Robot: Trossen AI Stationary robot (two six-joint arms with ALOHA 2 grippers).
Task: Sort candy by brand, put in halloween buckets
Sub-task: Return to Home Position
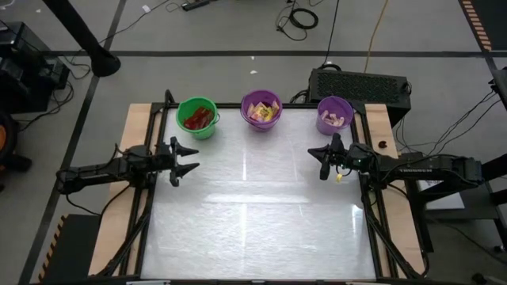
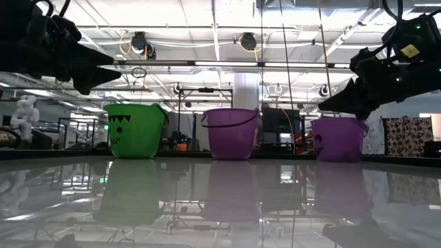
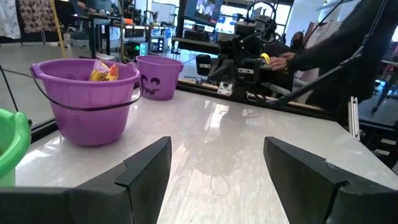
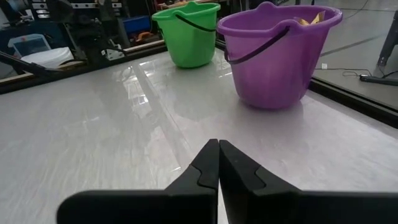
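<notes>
Three buckets stand in a row along the table's far edge. The green bucket [image 1: 197,117] holds red candy [image 1: 199,119], the middle purple bucket [image 1: 261,109] holds yellow candy [image 1: 264,112], and the paler lavender bucket [image 1: 334,115] holds pale pieces. My left gripper [image 1: 184,161] hovers open above the table's left side, nothing between its fingers [image 3: 146,168]. Above the right side, near the lavender bucket, my right gripper [image 1: 323,161] hovers shut and empty, its fingers [image 4: 217,163] pressed together.
The glossy white tabletop [image 1: 253,206] stretches between the two arms and toward the near edge. Wooden side rails [image 1: 136,127] border it left and right. A dark box [image 1: 360,83] sits behind the far right corner. A person's hand [image 3: 283,60] shows beyond the table.
</notes>
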